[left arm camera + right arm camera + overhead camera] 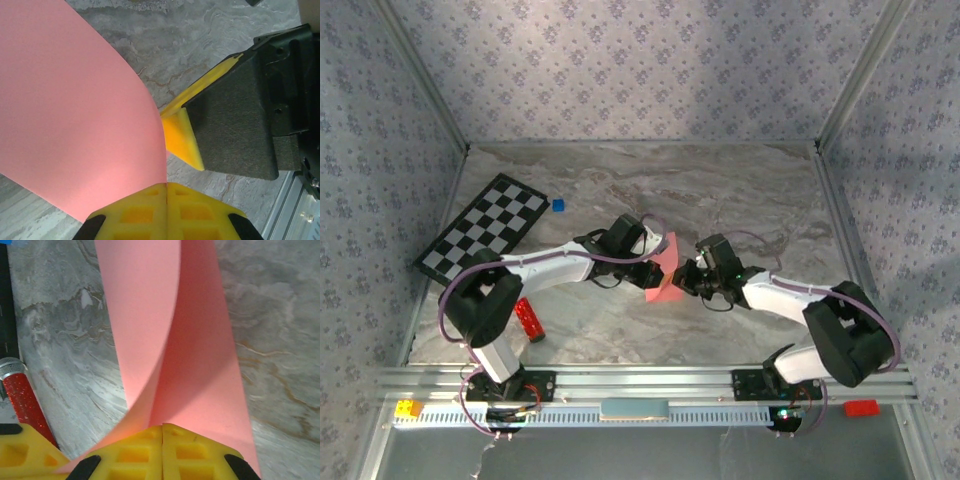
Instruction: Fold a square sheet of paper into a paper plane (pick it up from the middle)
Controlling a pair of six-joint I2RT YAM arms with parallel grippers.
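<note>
Two-arm hold on the square sheet of paper [663,268], which is salmon-pink and unmarked. It sits near the middle of the marble desk [740,190], between the two arms' tips. The left end effector [655,253] reaches in from the left. In its wrist view the yellow fingers [145,212] are pressed together, pinching one edge of the sheet, which bows away from them in a smooth curve. The right end effector [685,279] meets the sheet from the right, just beside the other. Its fingers [185,450] are likewise pressed together on the paper, which rises from the pinch as a curled fold. Whether the sheet touches the desk cannot be told. A black-and-white checkerboard [485,228] lies at far left with a blue cube [558,205] just off its far right corner. A red glittery bar [530,320] lies near left.
</note>
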